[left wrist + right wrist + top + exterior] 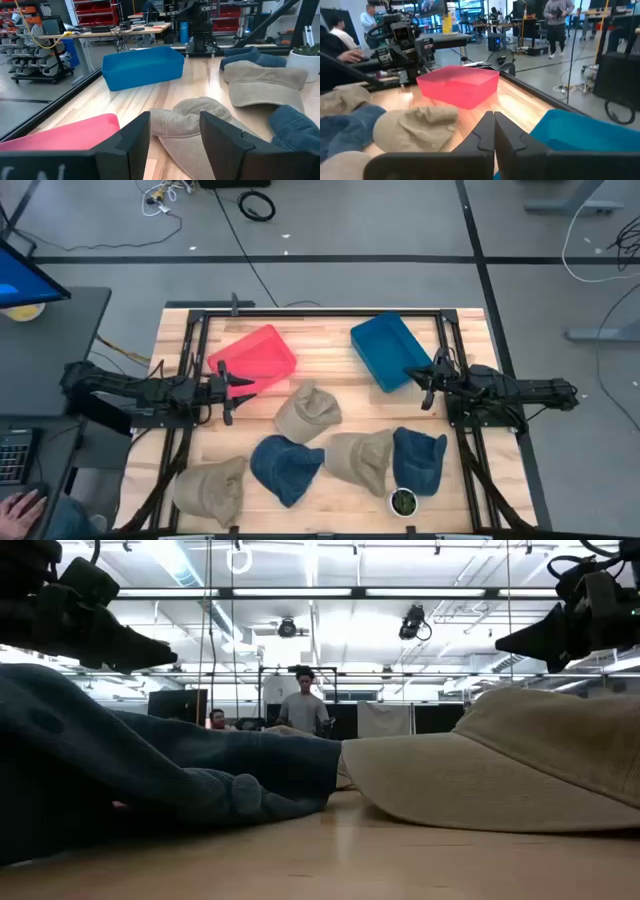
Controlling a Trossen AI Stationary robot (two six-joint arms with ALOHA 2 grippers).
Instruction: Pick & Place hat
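Note:
Several hats lie on the wooden table: a tan hat (307,411) in the middle, a tan one (212,488) at the near left, a denim blue one (286,468), a tan one (362,459) and a dark blue one (420,459) at the near right. My left gripper (230,389) is open and empty, above the table by the red bin (253,359); the middle tan hat (195,125) lies ahead of its fingers. My right gripper (424,387) is shut and empty, by the blue bin (391,351).
A small potted plant (403,502) stands at the near edge beside the dark blue hat. A black frame (320,313) runs around the table's edges. People stand in the room behind the table (304,705). A hand (20,506) shows at the lower left.

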